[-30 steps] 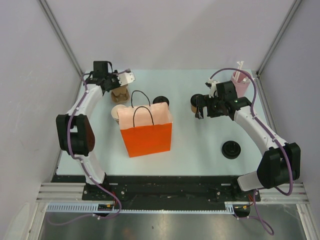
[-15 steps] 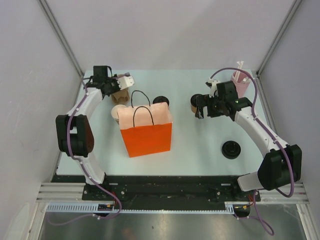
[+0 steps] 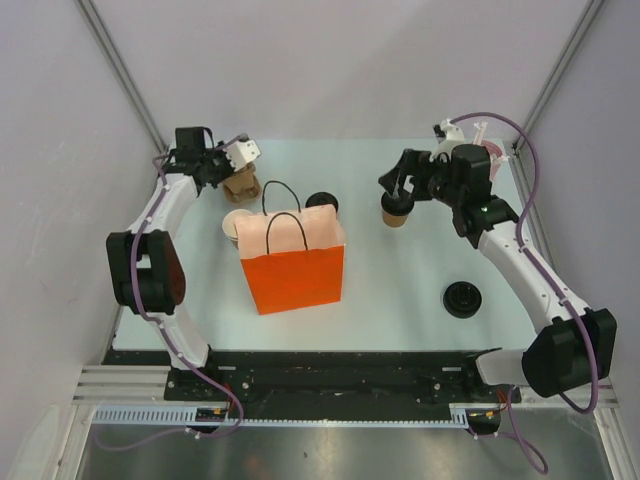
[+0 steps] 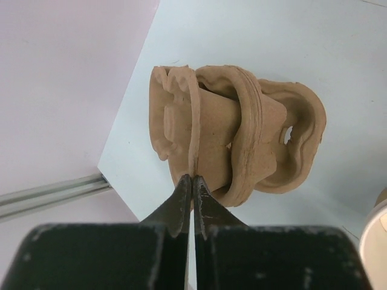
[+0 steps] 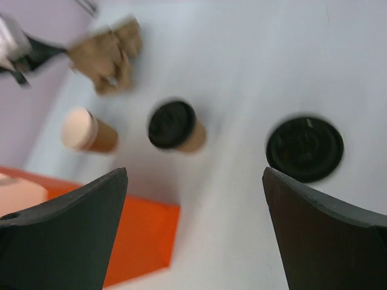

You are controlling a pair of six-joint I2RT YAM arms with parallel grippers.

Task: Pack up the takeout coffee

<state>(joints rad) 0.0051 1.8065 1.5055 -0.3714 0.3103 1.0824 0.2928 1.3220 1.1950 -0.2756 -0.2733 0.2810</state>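
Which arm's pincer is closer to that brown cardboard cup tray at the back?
Left. The left pincer is shut on the edge of the cup tray; the right pincer hangs open far across the table, on the other side of the orange bag.

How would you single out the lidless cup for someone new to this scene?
Find the orange paper bag mid-table. Behind its left rear corner stands a small tan paper cup. Unlike the black-lidded cup to its right, its pale top is open.

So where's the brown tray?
Top view: the tray is at the far left of the table, pinched in the left tool, just behind the open cup.
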